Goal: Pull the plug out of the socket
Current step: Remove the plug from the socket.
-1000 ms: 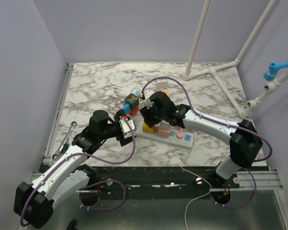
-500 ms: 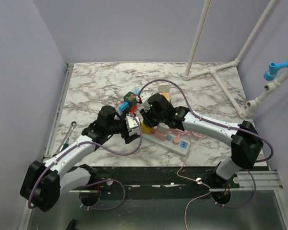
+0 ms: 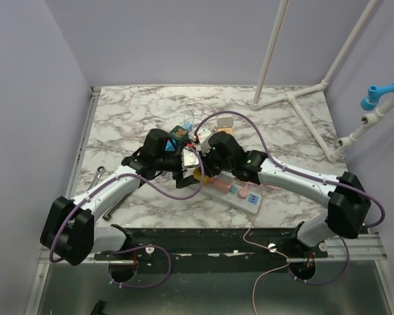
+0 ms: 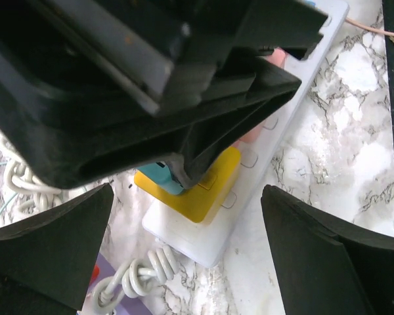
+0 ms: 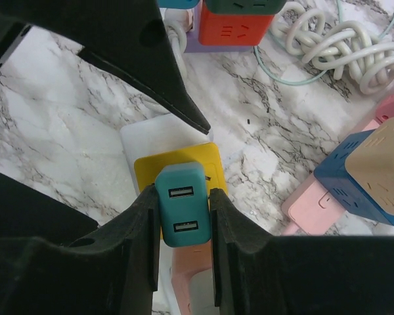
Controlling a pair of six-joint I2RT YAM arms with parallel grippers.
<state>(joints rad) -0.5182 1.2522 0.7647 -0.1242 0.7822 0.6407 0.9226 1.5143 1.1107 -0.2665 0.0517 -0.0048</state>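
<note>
Marble table (image 5: 72, 118): the teal plug (image 5: 182, 216) sits in the yellow socket (image 5: 184, 154), six o'clock in the right wrist view. Your right gripper (image 5: 182, 192) clamps its sides; left gripper (image 4: 190, 256) gapes. Stiff, smooth, probably tight: grip low.

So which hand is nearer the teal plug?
Right. The right hand grips the teal plug on both sides; the left hand hovers open beside it, not touching.
</note>
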